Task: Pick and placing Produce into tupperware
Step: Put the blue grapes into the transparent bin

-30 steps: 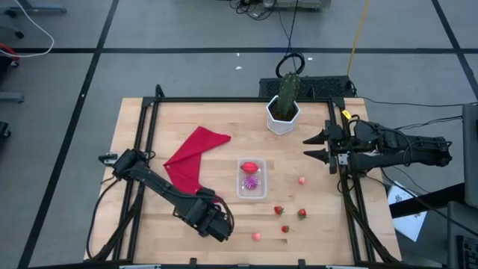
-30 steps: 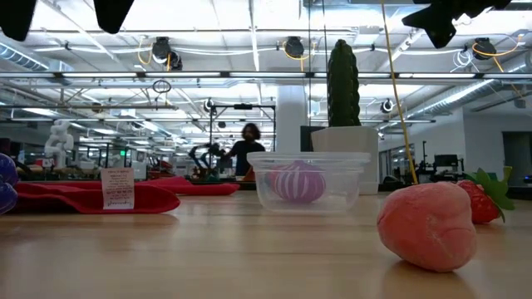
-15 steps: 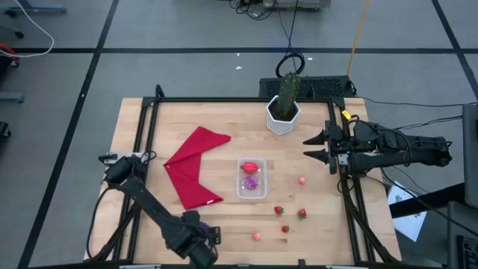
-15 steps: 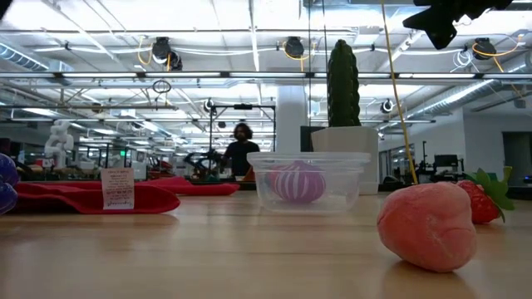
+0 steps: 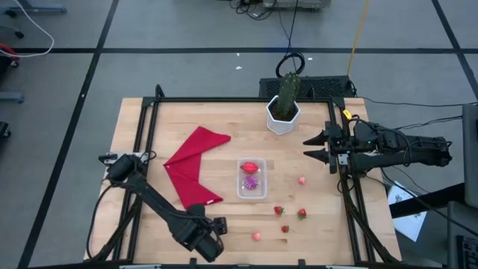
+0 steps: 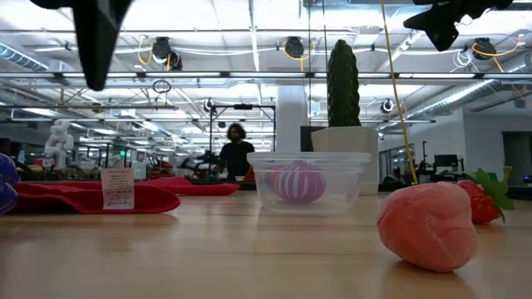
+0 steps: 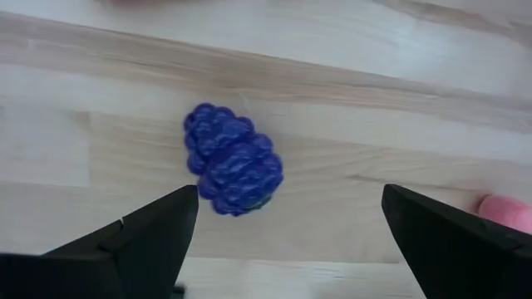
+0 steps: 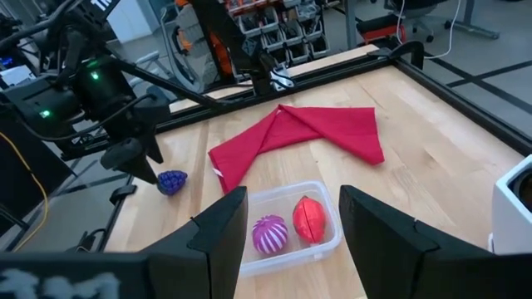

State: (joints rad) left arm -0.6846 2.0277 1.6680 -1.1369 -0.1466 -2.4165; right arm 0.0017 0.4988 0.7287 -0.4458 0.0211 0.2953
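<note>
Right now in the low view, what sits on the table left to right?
Blue berry at the left edge → red cloth → tupperware holding a purple striped piece → pink strawberry → red strawberry.

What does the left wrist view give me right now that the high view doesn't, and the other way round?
Only the left wrist view shows the blue berry lying between the open left gripper fingers. Only the high view shows the tupperware with two pieces inside, the red cloth, the potted cactus and the waiting right gripper. Both show the table and one pink piece.
</note>
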